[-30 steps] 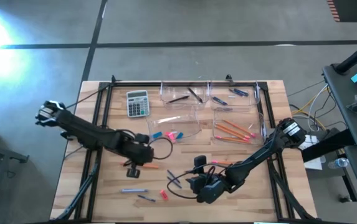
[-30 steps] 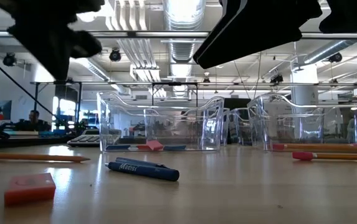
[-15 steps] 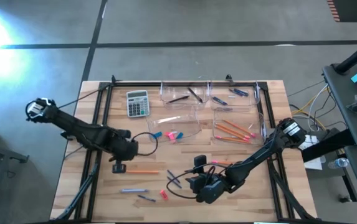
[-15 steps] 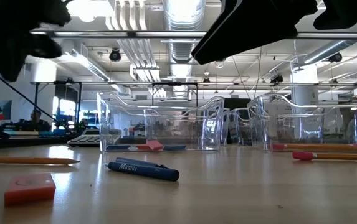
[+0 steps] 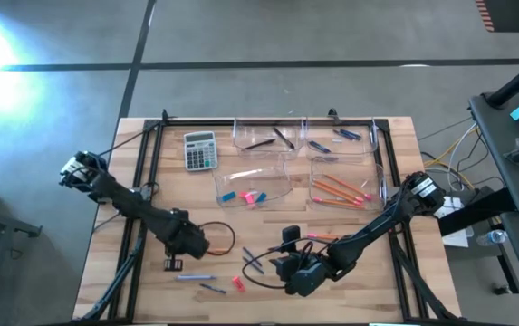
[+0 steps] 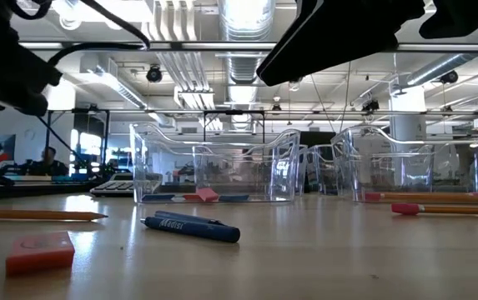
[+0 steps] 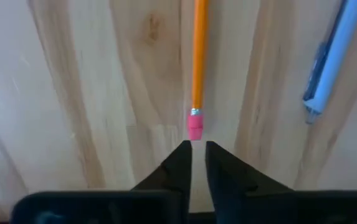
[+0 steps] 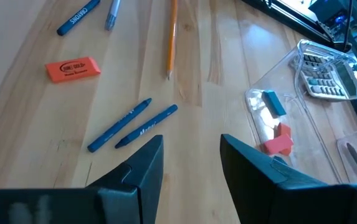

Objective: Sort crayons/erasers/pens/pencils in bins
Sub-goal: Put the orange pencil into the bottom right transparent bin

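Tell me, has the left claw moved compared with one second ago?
Yes. In the high view the left claw has moved toward the table's front edge and farther from the calculator; it now sits by the pink end of a pencil.

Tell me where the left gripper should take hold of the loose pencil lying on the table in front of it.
Probably from above, just past the pink end: the pencil lies flat and free, in line with the left gripper, whose fingers stand barely apart, so they need opening wider first.
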Controlling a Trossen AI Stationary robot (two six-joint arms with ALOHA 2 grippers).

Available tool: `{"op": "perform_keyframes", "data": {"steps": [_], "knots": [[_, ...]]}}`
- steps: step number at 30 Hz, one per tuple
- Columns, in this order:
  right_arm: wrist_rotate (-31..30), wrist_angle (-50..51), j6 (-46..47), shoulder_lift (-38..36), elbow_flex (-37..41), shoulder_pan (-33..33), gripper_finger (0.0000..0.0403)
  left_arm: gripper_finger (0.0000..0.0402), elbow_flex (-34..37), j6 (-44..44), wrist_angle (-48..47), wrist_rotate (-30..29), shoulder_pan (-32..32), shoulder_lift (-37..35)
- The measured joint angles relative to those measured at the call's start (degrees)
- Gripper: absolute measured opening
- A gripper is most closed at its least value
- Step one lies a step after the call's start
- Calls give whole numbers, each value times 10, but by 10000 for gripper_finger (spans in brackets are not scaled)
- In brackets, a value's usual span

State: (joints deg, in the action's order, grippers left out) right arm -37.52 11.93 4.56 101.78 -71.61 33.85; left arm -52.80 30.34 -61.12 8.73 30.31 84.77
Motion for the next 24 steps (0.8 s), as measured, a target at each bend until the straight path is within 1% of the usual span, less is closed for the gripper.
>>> {"op": "perform_keyframes", "data": {"steps": [5,8,11,15,20,24], "knots": [[0,2,0,0,0,0,150,95,15,18,37,-5,6,0],[0,2,0,0,0,0,150,132,44,32,80,-5,8,-14],[0,3,0,0,0,0,150,158,80,54,108,-5,10,-30],[0,2,0,0,0,0,150,173,125,101,143,-5,10,-57],[0,2,0,0,0,0,150,176,172,144,217,-7,17,-74],[0,2,0,0,0,0,150,176,185,160,234,-18,29,-69]]}}
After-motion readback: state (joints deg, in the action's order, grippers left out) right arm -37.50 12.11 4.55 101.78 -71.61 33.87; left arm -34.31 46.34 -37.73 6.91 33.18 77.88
